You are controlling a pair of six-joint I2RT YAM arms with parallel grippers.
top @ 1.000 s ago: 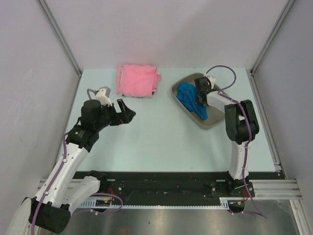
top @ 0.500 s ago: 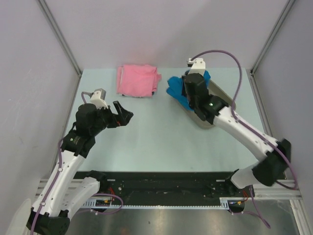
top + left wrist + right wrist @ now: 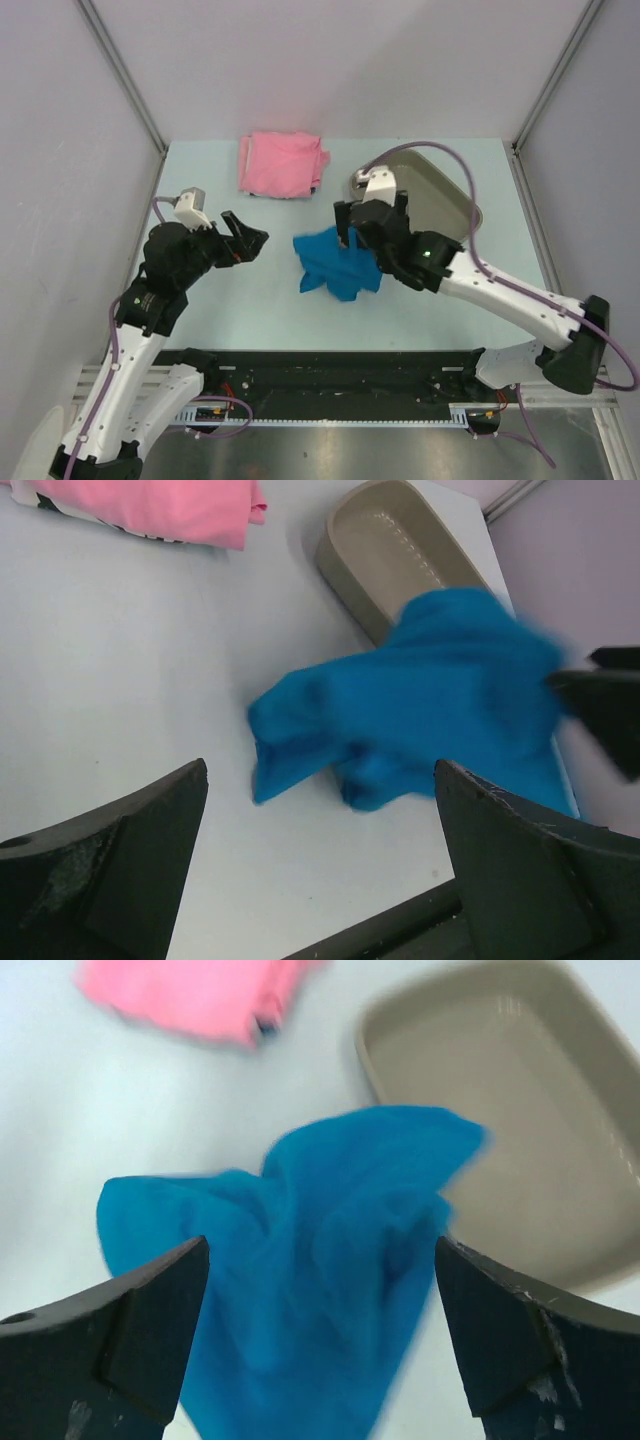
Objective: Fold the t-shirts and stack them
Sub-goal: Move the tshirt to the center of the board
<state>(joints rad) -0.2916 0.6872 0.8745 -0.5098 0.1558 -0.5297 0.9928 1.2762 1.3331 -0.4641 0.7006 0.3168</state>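
The bright blue t-shirt [image 3: 337,266] is a crumpled, blurred shape in the air above the table's middle; it also fills the right wrist view [image 3: 300,1260] and shows in the left wrist view [image 3: 420,700]. My right gripper [image 3: 368,222] hangs open just above its far edge, fingers wide apart and holding nothing. The light pink t-shirt [image 3: 282,164] lies folded at the back left, also visible in the left wrist view [image 3: 150,505] and the right wrist view [image 3: 200,995]. My left gripper [image 3: 245,240] is open, left of the blue shirt, apart from it.
A grey-beige tray [image 3: 435,195] stands at the back right, behind the right arm, with nothing in it [image 3: 520,1110]. Its near end shows beside the blue shirt [image 3: 390,550]. Grey walls close in the table on three sides.
The right gripper carried the blue t-shirt out of the tray toward the table's middle and opened; the shirt is still falling toward the table. The left arm shifted slightly.
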